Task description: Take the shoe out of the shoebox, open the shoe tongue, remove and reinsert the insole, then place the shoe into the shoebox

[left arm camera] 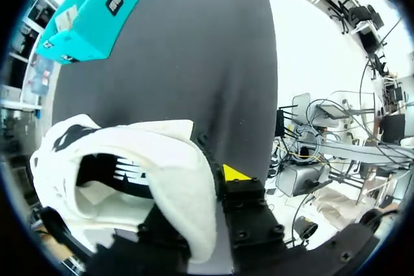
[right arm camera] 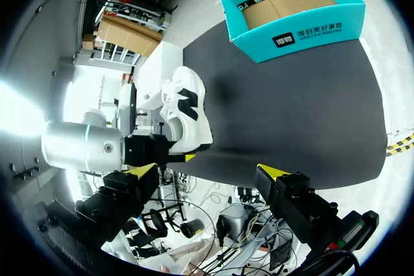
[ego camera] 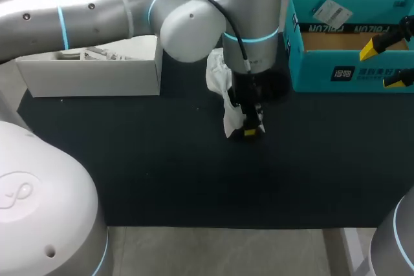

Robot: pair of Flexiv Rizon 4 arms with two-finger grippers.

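A white shoe [ego camera: 222,92] with black markings is held above the dark mat in the middle of the table. My left gripper [ego camera: 250,130] carries it. In the left wrist view the gripper [left arm camera: 217,182] is shut on the padded edge of the shoe [left arm camera: 142,159], with one yellow fingertip [left arm camera: 236,172] showing outside the edge. The shoe's opening faces this camera. The open teal shoebox [ego camera: 349,63] sits at the back right. My right gripper [ego camera: 387,64] hangs open just in front of it. In the right wrist view the open gripper [right arm camera: 207,172] is well away from the shoe [right arm camera: 184,117] and shoebox [right arm camera: 291,17].
A white box [ego camera: 90,72] with paper inside stands at the back left. The dark mat [ego camera: 194,179] covers the table, and its front edge runs across the near side. My left arm's big elbow [ego camera: 194,24] hangs over the back middle.
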